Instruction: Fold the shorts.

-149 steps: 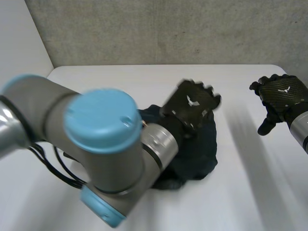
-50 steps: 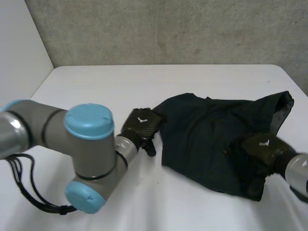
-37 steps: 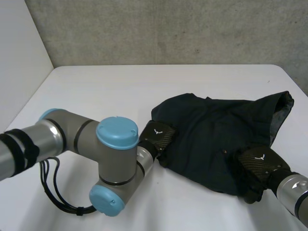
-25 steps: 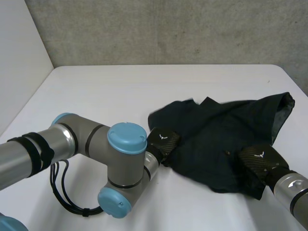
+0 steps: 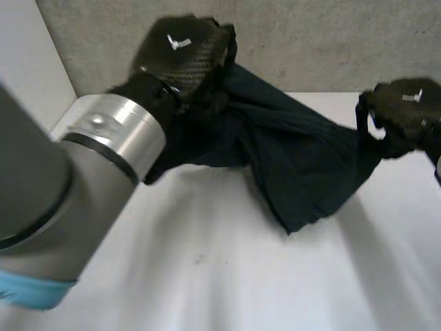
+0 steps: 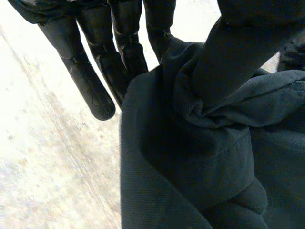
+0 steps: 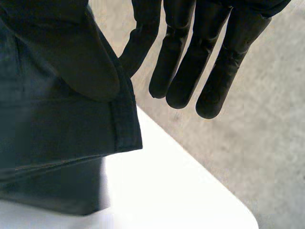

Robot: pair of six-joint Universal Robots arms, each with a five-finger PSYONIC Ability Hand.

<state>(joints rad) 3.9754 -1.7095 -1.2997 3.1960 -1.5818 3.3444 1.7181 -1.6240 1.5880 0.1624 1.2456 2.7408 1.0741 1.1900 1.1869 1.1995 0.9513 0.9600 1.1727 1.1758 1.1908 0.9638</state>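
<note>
The dark shorts (image 5: 296,162) hang above the white table (image 5: 207,276), stretched between the hands. The left hand (image 5: 180,54) pinches one end with its thumb; the right hand (image 5: 406,107) pinches the opposite edge likewise.

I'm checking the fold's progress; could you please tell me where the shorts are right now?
In the head view the shorts hang between the left hand and the right hand, each pinching an edge, sagging above the white table.
</note>
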